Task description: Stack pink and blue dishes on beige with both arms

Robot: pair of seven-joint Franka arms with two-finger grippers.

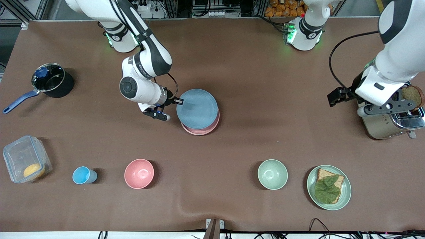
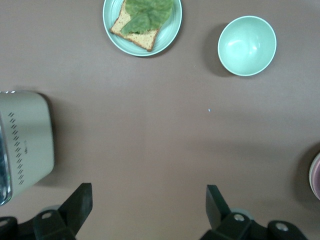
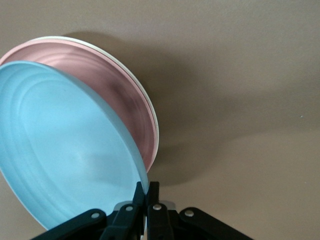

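Observation:
My right gripper (image 1: 176, 100) (image 3: 148, 187) is shut on the rim of the light blue plate (image 1: 196, 108) (image 3: 65, 150) at mid table. That plate hangs tilted over the pale pink plate (image 1: 209, 127) (image 3: 110, 75). The pink plate lies on the beige plate (image 3: 148, 100), of which only a thin cream rim shows in the right wrist view; the front view hides it. My left gripper (image 1: 338, 96) (image 2: 148, 200) moves open and empty over bare table beside the toaster. The pink plate's edge (image 2: 316, 175) shows in the left wrist view.
A toaster (image 1: 391, 124) (image 2: 25, 140) with bread stands at the left arm's end. Along the edge near the front camera: a mint plate (image 1: 345, 192) (image 2: 172, 25) with bread and lettuce, green bowl (image 1: 272, 174) (image 2: 247, 45), pink bowl (image 1: 139, 173), blue cup (image 1: 83, 175), clear box (image 1: 26, 162). A pot (image 1: 49, 81) stands at the right arm's end.

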